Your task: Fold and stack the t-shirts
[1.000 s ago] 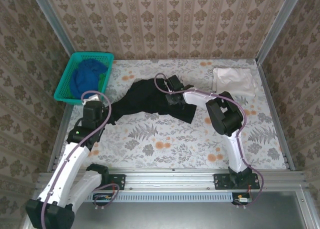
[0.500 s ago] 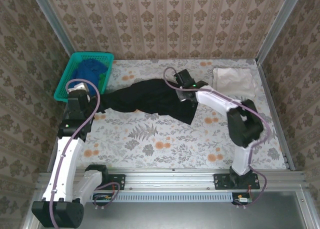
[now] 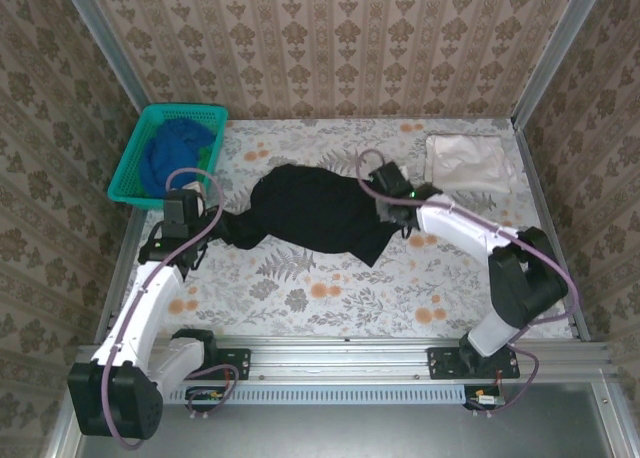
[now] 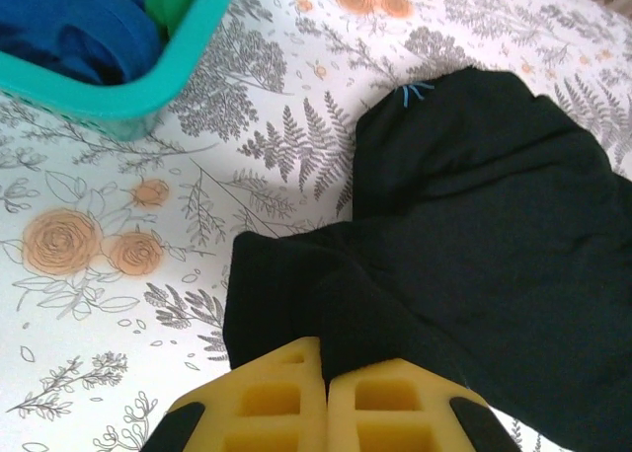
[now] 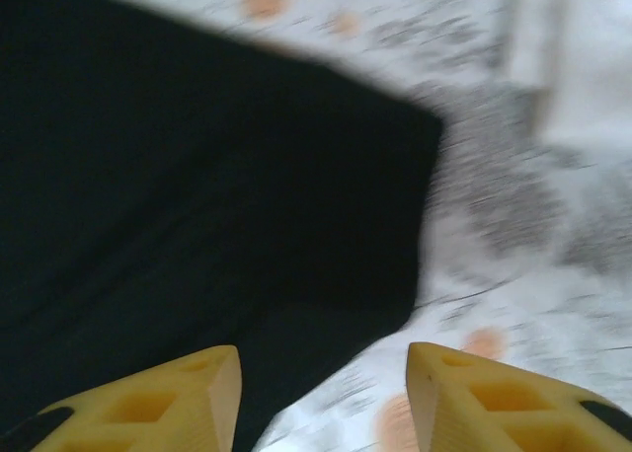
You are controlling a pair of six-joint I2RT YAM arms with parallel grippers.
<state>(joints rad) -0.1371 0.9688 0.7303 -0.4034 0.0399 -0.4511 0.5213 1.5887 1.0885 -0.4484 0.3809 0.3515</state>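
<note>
Black cloth of the large t-shirt (image 3: 320,210) lies spread mid-table (image 3: 300,293), bearing a small light-blue mark (image 4: 415,92) too small to read. The left gripper (image 4: 324,373) is pinched tight on the shirt's left corner, while the right gripper (image 5: 321,351) hangs with fingers apart, gripping nothing, over its right edge near the folded pale t-shirt (image 3: 468,161); the blue t-shirt (image 3: 175,150) sits in the teal basket (image 3: 185,108). Half a second earlier the shirt was drawn longer and narrower, the left gripper beside the basket.
</note>
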